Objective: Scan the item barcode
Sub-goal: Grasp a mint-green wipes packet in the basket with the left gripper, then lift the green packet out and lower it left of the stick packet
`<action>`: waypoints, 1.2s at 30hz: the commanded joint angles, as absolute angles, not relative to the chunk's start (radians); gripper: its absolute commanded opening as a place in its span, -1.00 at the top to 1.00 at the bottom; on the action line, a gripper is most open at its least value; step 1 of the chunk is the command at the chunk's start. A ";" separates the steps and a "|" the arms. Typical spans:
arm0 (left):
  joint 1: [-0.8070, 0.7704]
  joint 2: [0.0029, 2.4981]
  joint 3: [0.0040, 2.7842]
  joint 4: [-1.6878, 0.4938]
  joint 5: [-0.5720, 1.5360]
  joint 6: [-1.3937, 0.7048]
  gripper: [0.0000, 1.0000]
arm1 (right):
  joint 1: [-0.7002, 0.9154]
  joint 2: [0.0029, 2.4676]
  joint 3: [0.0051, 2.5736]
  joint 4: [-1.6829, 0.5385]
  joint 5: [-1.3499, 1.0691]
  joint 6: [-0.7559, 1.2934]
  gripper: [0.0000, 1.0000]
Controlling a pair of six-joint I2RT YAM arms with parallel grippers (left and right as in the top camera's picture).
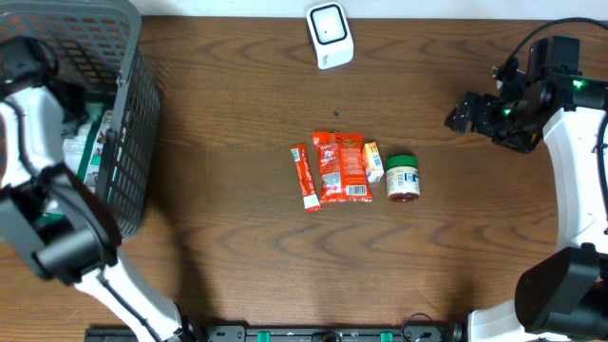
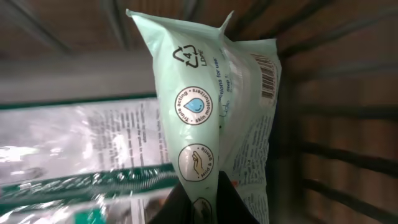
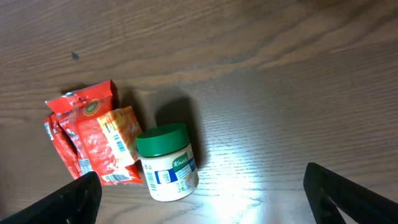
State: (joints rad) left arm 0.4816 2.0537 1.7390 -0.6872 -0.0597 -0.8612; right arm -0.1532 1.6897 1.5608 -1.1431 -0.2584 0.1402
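Where the grey basket (image 1: 133, 104) stands at the far left of the table (image 1: 237, 266), the left gripper (image 2: 202, 198) is clamped on one edge of a pale green wipes pack (image 2: 205, 93) inside it. The pack's barcode (image 2: 268, 78) shows near its other edge.

Right gripper (image 1: 459, 114): jaws spread wide, holding nothing, at the right side.

Table centre, left to right, close together:
- red stick sachet (image 1: 305, 178)
- red packet (image 1: 342, 167)
- small orange packet (image 1: 372, 161)
- green-lidded jar (image 1: 403, 177)

Far centre: white scanner (image 1: 330, 34).
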 commanded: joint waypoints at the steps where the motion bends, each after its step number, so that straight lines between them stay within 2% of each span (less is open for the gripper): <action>1: 0.490 1.837 1.754 -0.699 -0.098 -0.819 0.85 | -0.165 1.679 1.560 -1.144 -0.266 0.137 -0.99; 9: 0.487 1.542 1.754 -0.874 -0.049 -0.804 0.86 | -0.165 1.679 1.560 -1.144 -0.266 0.137 -0.99; 11: 0.487 1.483 1.754 -0.931 0.034 -0.768 0.85 | -0.165 1.679 1.560 -1.144 -0.266 0.137 -0.98; 17: 0.435 1.382 1.754 -1.051 0.402 -0.484 0.85 | -0.165 1.679 1.560 -1.145 -0.266 0.137 -0.99; 19: 0.384 1.380 1.754 -1.093 0.482 -0.389 0.85 | -0.165 1.679 1.560 -1.144 -0.266 0.137 -0.98; 25: 0.146 1.386 1.668 -1.142 0.485 -0.234 0.85 | -0.165 1.679 1.560 -1.145 -0.266 0.137 -0.98; 30: -0.035 1.399 1.480 -1.054 0.471 -0.221 0.85 | -0.165 1.679 1.560 -1.145 -0.266 0.137 -0.98; 36: -0.178 1.456 1.250 -0.876 0.388 -0.221 0.85 | -0.165 1.679 1.560 -1.145 -0.266 0.137 -0.99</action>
